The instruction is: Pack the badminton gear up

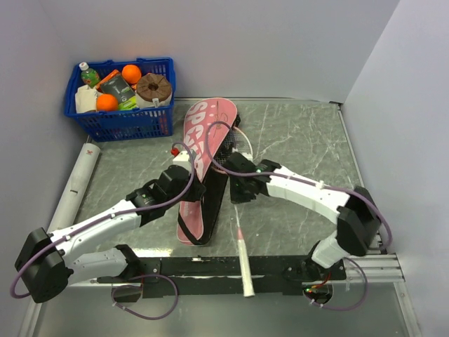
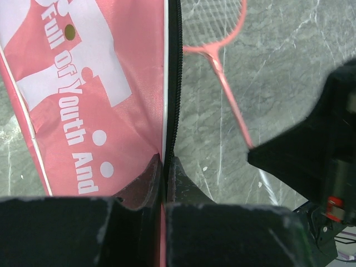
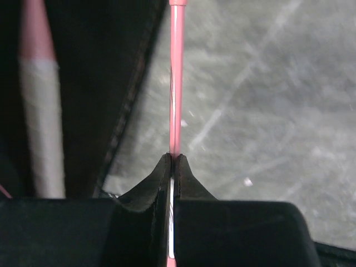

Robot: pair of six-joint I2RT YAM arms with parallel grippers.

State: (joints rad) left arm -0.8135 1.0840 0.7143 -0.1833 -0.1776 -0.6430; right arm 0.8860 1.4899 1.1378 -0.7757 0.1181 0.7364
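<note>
The case [image 1: 205,137] lies on the desk [image 1: 302,140]. The left claw [image 2: 165,161] is pinched closed on the case's black zipper edge. The right claw [image 3: 173,158] grips the racket [image 1: 240,242] by its pink shaft, just right of the case. The tube [image 1: 81,179] lies well left of the case.

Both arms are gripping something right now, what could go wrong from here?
1. The right jaws pinch only the thin pink racket shaft; it could bend or slip while moved.
2. The left jaws hold just the zipper edge of the pink case; it may pull free, closing the opening.
3. The racket head lies by the zipper and could snag.
</note>
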